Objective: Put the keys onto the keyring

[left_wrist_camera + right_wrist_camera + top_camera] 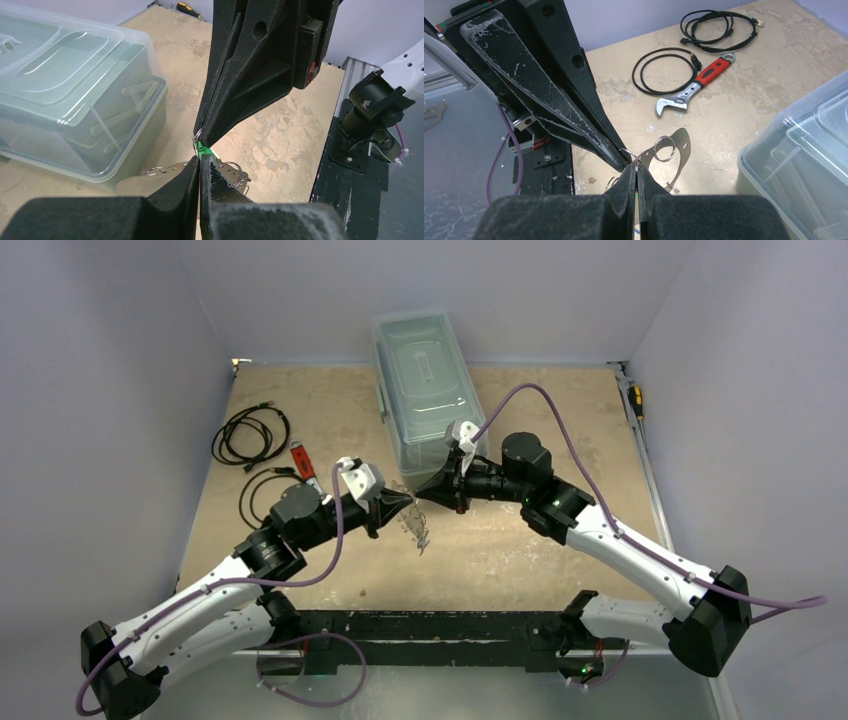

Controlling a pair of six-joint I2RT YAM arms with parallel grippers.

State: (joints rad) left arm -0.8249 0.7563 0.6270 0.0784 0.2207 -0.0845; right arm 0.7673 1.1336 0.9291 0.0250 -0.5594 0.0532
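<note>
Obs.: your two end effectors meet tip to tip above the middle of the mottled tan tabletop [520, 540]. Your left end effector [199, 163] has its fingers pressed together, pinching a thin wire ring. The key's bright green plastic head hangs just past the tips, and its metal blade is hidden. Your right end effector [636, 171] also has its fingers together, pinching what looks like one small wire ring of the large thin silvery oval keyring [678, 150]. In the left wrist view its tips touch or nearly touch the green head. The keyring's flat crescent band hangs tilted in the air, just below and beside both sets of tips, with more small wire rings dangling along its edge. You cannot tell whether the key sits on a ring, because the black fingers cover that spot. Surroundings: a clear lidded plastic storage box [425, 390] stands just behind the meeting point, close to the right wrist. Well to the left lie a red-handled adjustable wrench [694, 89] and two coils of black cable [634, 71], near each other. A yellow-and-black screwdriver [190, 8] lies at the far right edge, well apart.
</note>
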